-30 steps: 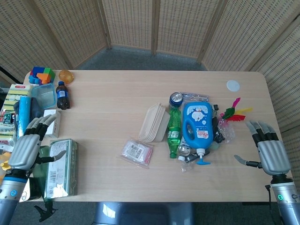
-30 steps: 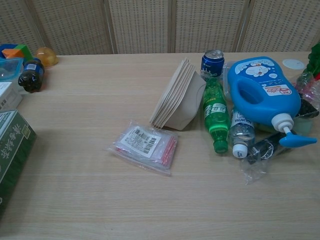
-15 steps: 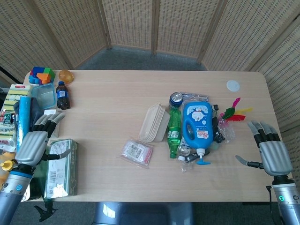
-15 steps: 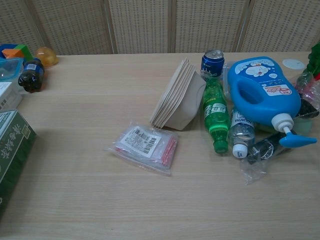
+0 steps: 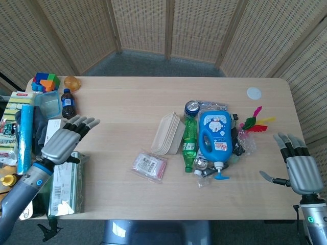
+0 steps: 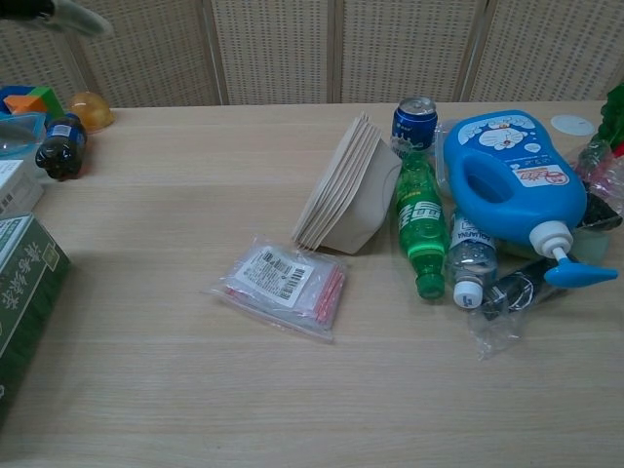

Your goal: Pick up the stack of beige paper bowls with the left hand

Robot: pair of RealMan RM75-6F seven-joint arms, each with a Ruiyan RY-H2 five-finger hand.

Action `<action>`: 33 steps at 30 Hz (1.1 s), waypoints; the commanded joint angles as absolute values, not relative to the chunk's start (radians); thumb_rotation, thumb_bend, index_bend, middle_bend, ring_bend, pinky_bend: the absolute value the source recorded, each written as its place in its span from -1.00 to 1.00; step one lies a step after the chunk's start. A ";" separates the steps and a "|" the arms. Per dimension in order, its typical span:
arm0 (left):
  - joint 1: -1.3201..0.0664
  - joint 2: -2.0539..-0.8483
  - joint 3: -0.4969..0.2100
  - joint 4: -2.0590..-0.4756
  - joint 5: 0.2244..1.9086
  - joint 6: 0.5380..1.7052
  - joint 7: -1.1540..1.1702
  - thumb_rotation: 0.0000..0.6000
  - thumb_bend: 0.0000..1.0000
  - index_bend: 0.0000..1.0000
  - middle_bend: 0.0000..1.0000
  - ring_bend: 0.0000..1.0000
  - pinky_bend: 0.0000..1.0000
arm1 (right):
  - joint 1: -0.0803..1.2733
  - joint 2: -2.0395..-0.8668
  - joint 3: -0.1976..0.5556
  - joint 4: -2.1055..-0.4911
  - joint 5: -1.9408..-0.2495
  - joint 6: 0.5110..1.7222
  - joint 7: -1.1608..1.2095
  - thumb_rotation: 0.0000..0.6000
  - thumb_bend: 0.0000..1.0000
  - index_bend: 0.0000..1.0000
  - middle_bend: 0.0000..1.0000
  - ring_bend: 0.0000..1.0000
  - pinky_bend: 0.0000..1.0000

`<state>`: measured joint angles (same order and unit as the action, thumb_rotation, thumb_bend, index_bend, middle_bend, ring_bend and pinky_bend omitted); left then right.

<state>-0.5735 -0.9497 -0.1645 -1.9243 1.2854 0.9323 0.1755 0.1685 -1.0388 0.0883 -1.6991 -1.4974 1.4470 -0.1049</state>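
Fingers [image 5: 82, 122] spread and empty, your left hand [image 5: 64, 142] hovers at the worktop's [image 5: 127, 102] left; the stack of beige paper bowls [image 5: 167, 133] lies tipped sideways mid-worktop, touching the green bottle [image 5: 189, 144]. Your right hand [image 5: 301, 171] is likewise released.

My work surface [image 5: 127, 107] is a light wood-grain top with rounded corners. Behind it stands a folding screen [image 5: 143, 25] of woven wicker panels in wooden frames, angled around the far edge and both sides. The floor [image 5: 153, 64] beyond is grey. Lighting is even, with soft shadows only.
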 commanded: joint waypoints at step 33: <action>-1.093 -1.426 -0.160 -1.294 1.529 0.599 0.012 1.00 -0.48 -1.00 -1.00 -1.00 -1.00 | 0.079 -0.942 0.083 -1.777 -1.520 1.560 -0.128 0.24 -0.68 -1.00 -1.00 -1.00 -1.00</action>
